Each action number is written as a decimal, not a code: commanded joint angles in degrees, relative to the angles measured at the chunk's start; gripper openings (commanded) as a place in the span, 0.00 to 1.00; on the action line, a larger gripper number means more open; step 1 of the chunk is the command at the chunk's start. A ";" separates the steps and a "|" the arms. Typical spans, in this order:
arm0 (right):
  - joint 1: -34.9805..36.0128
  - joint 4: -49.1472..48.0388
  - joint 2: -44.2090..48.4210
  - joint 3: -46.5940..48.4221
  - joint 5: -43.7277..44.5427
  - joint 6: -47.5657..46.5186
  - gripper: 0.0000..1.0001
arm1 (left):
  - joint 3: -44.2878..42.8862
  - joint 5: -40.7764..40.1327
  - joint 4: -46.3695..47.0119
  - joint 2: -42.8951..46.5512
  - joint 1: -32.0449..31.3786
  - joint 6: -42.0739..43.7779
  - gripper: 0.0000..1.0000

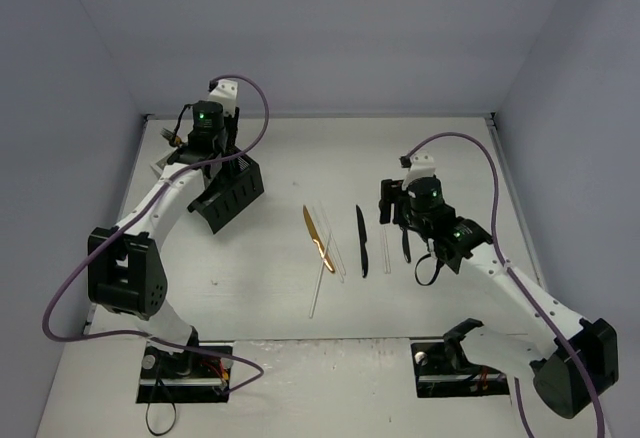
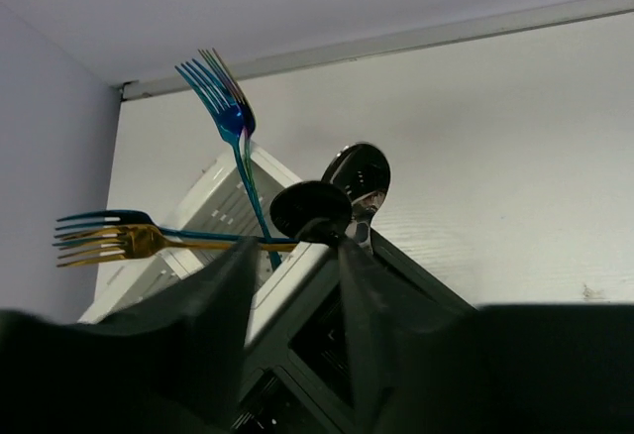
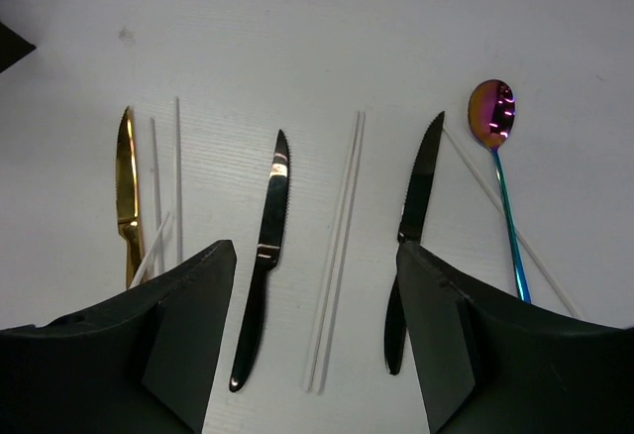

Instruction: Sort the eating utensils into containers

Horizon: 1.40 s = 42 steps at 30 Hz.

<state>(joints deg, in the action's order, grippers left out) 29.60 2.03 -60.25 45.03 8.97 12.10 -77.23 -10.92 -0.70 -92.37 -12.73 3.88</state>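
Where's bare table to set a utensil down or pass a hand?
Free: far strip of table right of the bins; near-left patch between left arm and gold knife. Crowded: centre, where gold knife, clear sticks, black knives and a spoon lie side by side below the right fingers.

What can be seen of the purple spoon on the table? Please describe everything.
The spoon looks like shiny metal: an oval purple-pink bowl and a slim blue handle. It lies flat on the white table, beside a black knife, not touching it. A thin clear stick crosses its handle. The handle's end is hidden.
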 commanded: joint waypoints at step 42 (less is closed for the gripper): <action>-27.05 0.00 -43.52 17.46 -10.11 -4.38 0.33 | 28.63 16.63 -19.08 45.26 -1.15 -17.42 0.70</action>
<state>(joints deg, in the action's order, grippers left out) 2.98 3.77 -103.31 60.36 -0.79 8.60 -47.86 4.75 -22.52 -46.85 -13.56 -12.69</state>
